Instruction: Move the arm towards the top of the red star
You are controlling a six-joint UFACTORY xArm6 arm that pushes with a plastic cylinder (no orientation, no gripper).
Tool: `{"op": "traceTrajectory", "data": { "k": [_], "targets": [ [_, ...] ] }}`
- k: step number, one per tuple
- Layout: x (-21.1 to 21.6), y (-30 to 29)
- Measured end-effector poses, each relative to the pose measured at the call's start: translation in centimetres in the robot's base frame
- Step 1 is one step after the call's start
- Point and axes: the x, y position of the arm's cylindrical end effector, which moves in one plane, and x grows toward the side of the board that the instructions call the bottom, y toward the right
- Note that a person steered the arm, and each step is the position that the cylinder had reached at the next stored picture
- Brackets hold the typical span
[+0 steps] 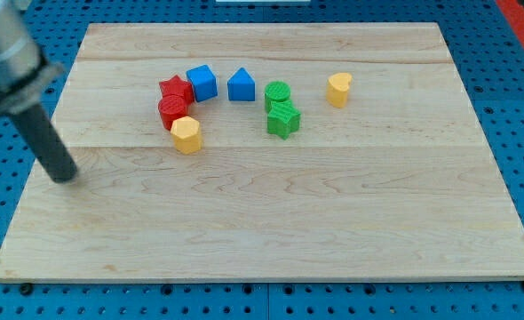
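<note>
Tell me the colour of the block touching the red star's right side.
Blue, the blue cube, clearest in the camera view.

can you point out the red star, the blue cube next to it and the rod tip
red star (175, 88), camera view, on its top face
blue cube (202, 83), camera view, on its front face
my tip (65, 177), camera view, at the rod's very end, well to the view's left of the blocks

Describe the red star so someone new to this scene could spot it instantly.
On the wooden board, find the arc of blocks in the upper middle; the red star sits at its left end, right of my tip. It touches the blue cube on its right, with a rounder red block just below. Its pointed star outline sets it apart from that other red piece.
</note>
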Motion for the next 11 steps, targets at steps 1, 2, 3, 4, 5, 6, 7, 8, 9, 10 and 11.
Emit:
{"op": "traceTrajectory", "data": {
  "k": [1,2,3,4,5,6,7,8,9,10,11],
  "targets": [
    [-5.4,-3.2],
    [-9.1,-3.2],
    [-10.9,-2.2],
    [-12.4,-0.6],
    [-13.6,1.6],
    [-15.2,3.7],
    [-15.9,6.4],
    [-15.9,8.7],
    [-16.0,10.0],
    [-16.1,10.7],
    [-16.1,12.0]
  ]
}}
